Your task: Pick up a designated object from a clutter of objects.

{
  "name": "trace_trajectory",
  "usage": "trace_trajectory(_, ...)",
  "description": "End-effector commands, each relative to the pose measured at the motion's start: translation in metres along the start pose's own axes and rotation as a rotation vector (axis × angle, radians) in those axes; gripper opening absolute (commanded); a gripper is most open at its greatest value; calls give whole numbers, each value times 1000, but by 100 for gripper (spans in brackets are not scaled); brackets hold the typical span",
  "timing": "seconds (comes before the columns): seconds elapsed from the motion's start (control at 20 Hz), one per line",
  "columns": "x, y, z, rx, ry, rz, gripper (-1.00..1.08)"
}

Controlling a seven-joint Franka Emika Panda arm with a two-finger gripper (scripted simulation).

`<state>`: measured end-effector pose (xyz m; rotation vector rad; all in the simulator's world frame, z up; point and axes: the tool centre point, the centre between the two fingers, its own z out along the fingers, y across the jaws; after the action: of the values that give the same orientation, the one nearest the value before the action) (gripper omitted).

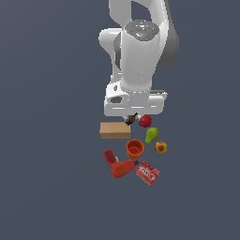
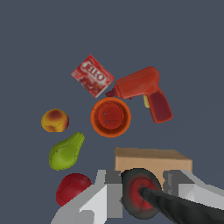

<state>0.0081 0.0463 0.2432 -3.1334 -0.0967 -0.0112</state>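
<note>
claw (image 2: 141, 192): clamped on the screwdriver handle, one finger (image 2: 105, 192) pressed on each side. Seen from the wrist. In the exterior view the arm body hides the fingers.
screwdriver (image 2: 139, 197): held in the claw, black-and-red handle end-on to the wrist camera, black shaft running off toward the frame corner. In the exterior view only a small dark bit (image 1: 131, 119) shows under the hand, tilted, just above the box's far corner.
lift state: can't tell whether the screwdriver is clear of the counter (image 1: 47, 178).
box (image 1: 115, 130): tan, flat on the counter, beside the claw. In the wrist view it sits right behind the handle (image 2: 153, 159).
cup (image 1: 134, 148): orange, upright, mouth up, roughly the middle of the clutter. Clock directions below are from the cup, exterior view.
apple (image 1: 145, 121): red, at 1 o'clock, just beside the claw.
pear (image 1: 151, 135): green, at 2 o'clock, between apple and peach.
peach (image 1: 161, 147): at 3 o'clock, near the cup, apart from it.
drill (image 1: 117, 164): red, at 7 o'clock, lying on its side, body close to the cup rim; contact not clear.
red box (image 1: 147, 173): printed, at 5 o'clock, next to the drill nose.
arm (image 1: 138, 51): white, overhead, hand pointing down over the far edge of the clutter.
</note>
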Motion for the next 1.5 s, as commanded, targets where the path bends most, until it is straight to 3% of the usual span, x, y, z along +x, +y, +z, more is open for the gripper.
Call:
trace_trajectory(0.0, 2, 23, -24, 1, -1, -1, -100)
trace_trajectory(0.4, 11, 94, -95, -3, -4, 0, -100)
trace_trajectory(0.7, 17, 131, -132, -5, -6, 1, -100)
trace_trajectory(1.05, 22, 154, -155, -6, -7, 1, -100)
trace_trajectory(1.45, 24, 159, -160, -6, -8, 2, -100)
